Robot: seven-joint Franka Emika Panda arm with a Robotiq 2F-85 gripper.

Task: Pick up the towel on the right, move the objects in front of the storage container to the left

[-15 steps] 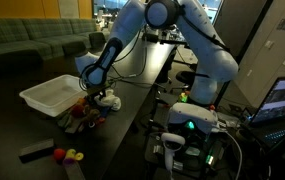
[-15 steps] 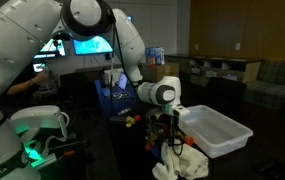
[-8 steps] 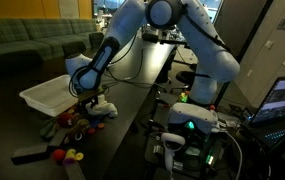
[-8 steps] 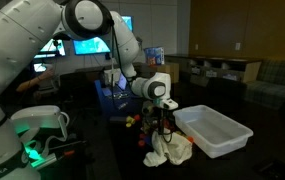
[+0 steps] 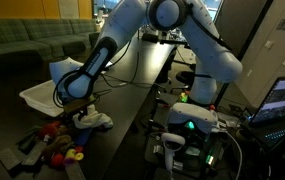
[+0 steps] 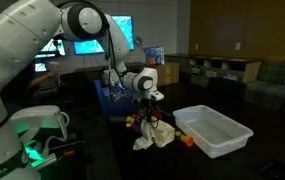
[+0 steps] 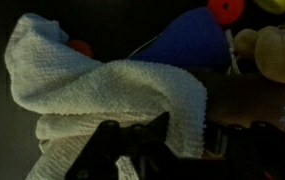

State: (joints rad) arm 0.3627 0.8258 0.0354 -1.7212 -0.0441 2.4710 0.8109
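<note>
My gripper is shut on the white towel and holds it low over the dark table, dragging against a cluster of small toys. In the other exterior view the towel hangs from the gripper to the left of the white storage container. In the wrist view the towel fills the frame between the dark jaws, with a blue object and pale and red toys beyond it.
The white container stands behind the gripper. A dark flat object lies near the table's front. A small orange item lies by the container. The robot base with green light stands nearby.
The gripper has swept with the towel away from the container's front toward the table's near end, pushing the toys and the dark flat object along with it.
</note>
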